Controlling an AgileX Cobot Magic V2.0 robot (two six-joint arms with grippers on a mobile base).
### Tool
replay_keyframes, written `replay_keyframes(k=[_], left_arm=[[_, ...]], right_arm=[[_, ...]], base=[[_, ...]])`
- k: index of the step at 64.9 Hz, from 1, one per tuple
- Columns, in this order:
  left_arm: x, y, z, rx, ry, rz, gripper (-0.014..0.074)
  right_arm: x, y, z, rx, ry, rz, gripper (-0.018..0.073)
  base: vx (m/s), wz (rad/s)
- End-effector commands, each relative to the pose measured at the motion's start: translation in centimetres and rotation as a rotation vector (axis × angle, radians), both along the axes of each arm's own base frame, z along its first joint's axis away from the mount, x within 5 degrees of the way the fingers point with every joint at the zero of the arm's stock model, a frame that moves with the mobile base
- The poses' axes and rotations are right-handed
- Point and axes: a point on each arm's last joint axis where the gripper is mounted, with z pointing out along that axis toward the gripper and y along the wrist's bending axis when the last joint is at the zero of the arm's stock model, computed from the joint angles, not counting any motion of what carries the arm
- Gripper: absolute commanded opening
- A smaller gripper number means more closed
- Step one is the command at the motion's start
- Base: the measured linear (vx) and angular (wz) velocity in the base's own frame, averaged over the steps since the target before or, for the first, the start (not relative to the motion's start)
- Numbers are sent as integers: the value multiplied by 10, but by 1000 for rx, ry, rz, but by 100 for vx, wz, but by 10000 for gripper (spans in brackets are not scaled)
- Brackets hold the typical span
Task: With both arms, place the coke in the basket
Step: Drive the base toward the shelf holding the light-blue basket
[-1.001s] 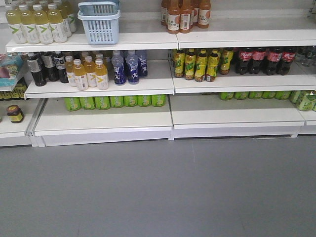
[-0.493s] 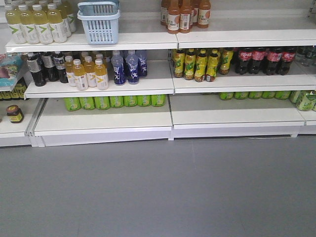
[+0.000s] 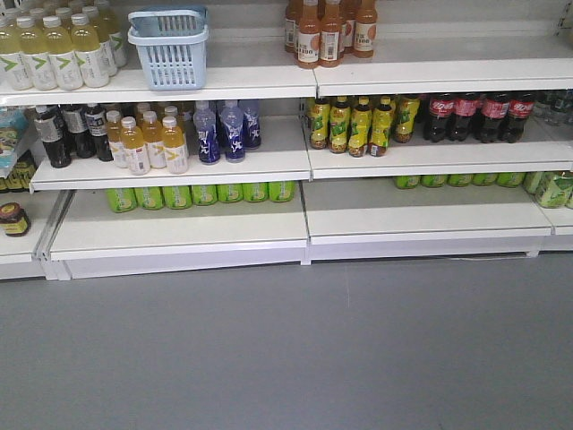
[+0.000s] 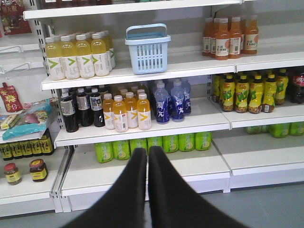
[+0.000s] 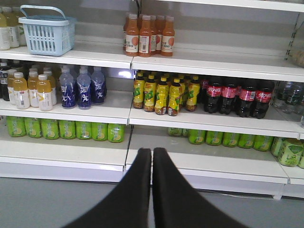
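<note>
The basket (image 3: pixel 168 49) is light blue with slotted sides and stands on the top shelf at the left; it also shows in the left wrist view as the basket (image 4: pixel 148 50) and in the right wrist view as the basket (image 5: pixel 47 31). No coke can shows in any view. My left gripper (image 4: pixel 147 152) is shut and empty, hanging in front of the lower shelf, far below the basket. My right gripper (image 5: pixel 152 153) is likewise shut and empty, pointing at the bottom shelf's edge. Neither gripper appears in the front view.
Dark cola bottles with red labels (image 3: pixel 474 116) line the middle shelf at the right, next to yellow-green bottles (image 3: pixel 358 124). Orange bottles (image 3: pixel 327 31) stand on the top shelf. Blue bottles (image 3: pixel 224 130) and green cans (image 3: pixel 201 194) fill the left bays. Grey floor (image 3: pixel 286 349) lies in front.
In the front view the whole shelf has shifted slightly left and down, so more of the basket's top shows. Nothing on the shelves has moved.
</note>
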Motion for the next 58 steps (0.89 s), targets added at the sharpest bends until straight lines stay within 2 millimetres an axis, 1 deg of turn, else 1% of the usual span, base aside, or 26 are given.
replay_keyframes(k=[1,58], left_arm=[[0,-1,17,-15,-90,-8,-6],[0,-1,17,-15,-90,-8,-6]], right_arm=[[0,0,5,1,-79,-1,-2],[0,0,5,1,-78,-1,-2]], base=[[17,-1],[17,4]])
